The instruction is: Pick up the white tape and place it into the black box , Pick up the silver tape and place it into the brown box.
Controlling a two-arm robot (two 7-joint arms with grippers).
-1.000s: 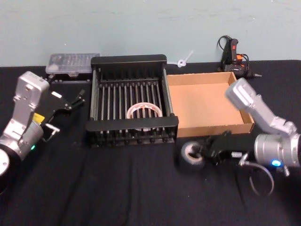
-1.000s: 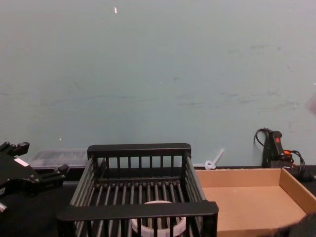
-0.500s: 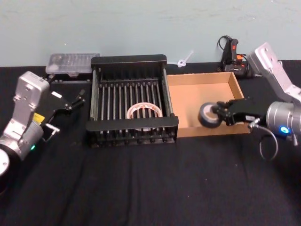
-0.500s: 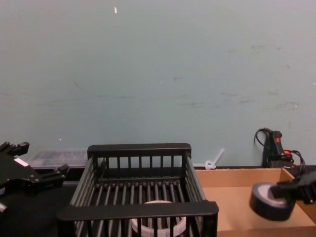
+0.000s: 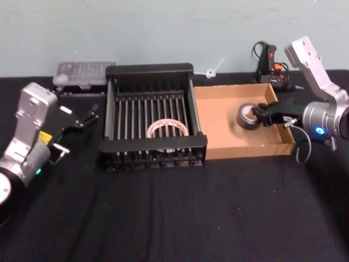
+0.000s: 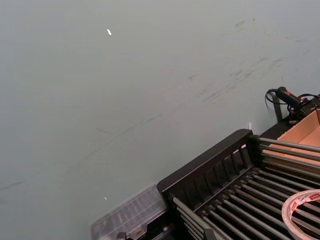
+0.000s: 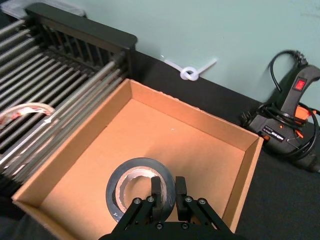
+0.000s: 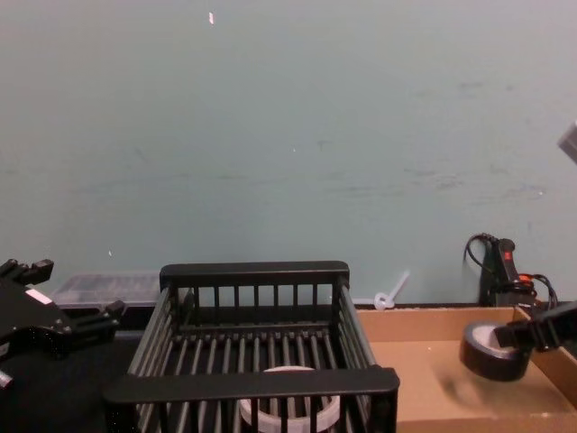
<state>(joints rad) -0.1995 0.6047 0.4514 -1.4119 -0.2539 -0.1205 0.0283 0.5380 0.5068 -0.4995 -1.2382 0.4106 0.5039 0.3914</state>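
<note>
The second half of the task is in hand: the thick, dark silver-grey roll of duct tape [image 5: 248, 116] is held above the floor of the shallow brown cardboard box [image 5: 218, 128], toward that box's right wall. The right tool [image 7: 167, 194] is clamped on the roll's wall, one finger inside the hollow core and one outside, as the right wrist view shows. In the chest view the roll [image 8: 491, 350] hangs clear of the cardboard floor, a soft shadow below it.

The first half looks finished: the flat, wide white ring of tape [image 5: 167, 129] lies on the slatted floor of the black plastic crate [image 5: 150, 70], just left of the brown box. The left tool [image 5: 87, 117] is parked over the black table [image 5: 163, 213], left of the crate, its fingers parted and empty.

The next move, as I judge it, calls for lowering the roll a little and spreading the fingers so it drops flat, then lifting the inner finger out of the core without dragging the roll along.

By count: one white ring, one silver roll, one crate, one cardboard box, two tools.
</note>
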